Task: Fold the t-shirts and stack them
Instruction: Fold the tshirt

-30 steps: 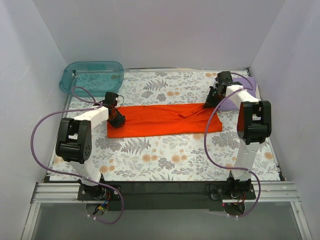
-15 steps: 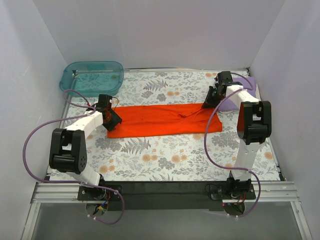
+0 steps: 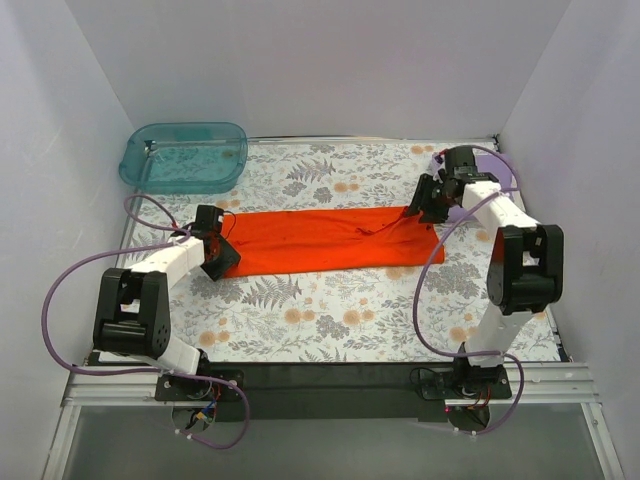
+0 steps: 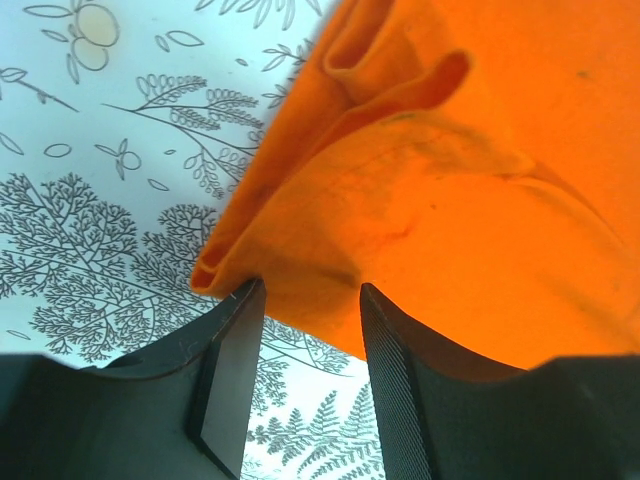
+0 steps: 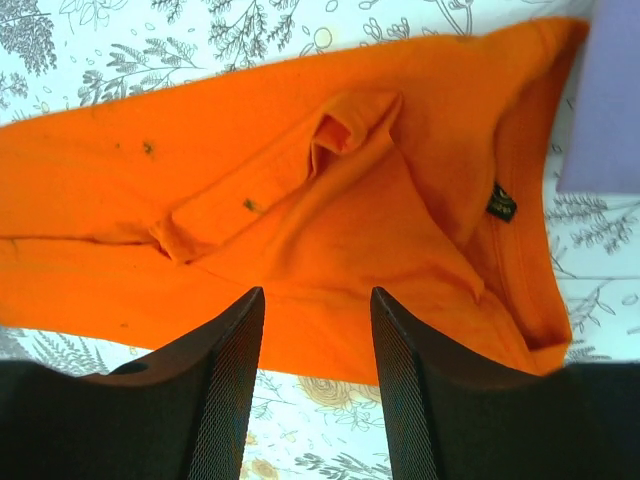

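The orange-red t-shirt [image 3: 330, 240] lies folded into a long strip across the middle of the table. My left gripper [image 3: 218, 258] is open at the strip's near left corner. In the left wrist view that corner [image 4: 300, 270] lies at the tips of the open gripper [image 4: 305, 300], and nothing is gripped. My right gripper [image 3: 420, 205] is open over the strip's right end, by the collar. In the right wrist view the shirt [image 5: 330, 220] lies just beyond the open gripper [image 5: 315, 300]. The lavender t-shirt [image 3: 508, 172] lies at the far right, partly hidden by the right arm; it also shows in the right wrist view [image 5: 610, 100].
A translucent teal tub [image 3: 185, 155] stands at the back left corner. White walls enclose the floral tabletop [image 3: 330, 310] on three sides. Purple cables loop beside both arms.
My left gripper has moved toward the near left corner of the orange-red shirt, and the left arm has swung outward. The right arm's elbow has shifted right, with its gripper staying at the shirt's right end.
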Controlling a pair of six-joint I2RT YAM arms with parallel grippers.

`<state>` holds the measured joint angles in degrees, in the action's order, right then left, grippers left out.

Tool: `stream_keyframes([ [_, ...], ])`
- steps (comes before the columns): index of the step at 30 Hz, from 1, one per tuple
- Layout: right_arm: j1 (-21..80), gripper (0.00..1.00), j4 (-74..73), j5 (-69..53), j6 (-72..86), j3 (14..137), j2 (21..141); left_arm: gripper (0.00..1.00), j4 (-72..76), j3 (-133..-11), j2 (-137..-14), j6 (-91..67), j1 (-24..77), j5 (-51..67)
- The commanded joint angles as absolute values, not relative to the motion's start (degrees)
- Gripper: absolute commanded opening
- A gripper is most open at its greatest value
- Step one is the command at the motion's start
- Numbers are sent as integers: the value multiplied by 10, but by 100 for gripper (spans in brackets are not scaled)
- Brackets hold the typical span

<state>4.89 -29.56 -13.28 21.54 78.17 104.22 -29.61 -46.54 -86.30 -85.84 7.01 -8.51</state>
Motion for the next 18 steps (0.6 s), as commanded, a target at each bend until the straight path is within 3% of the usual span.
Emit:
stream_keyframes([
  [1,46,46,-289,-110,193,722,973,41,-290,-454,-850,-854,70,-120],
  [18,-39,42,-217,-68,212,454,895,37,-344,-358,-789,-889,21,-102],
])
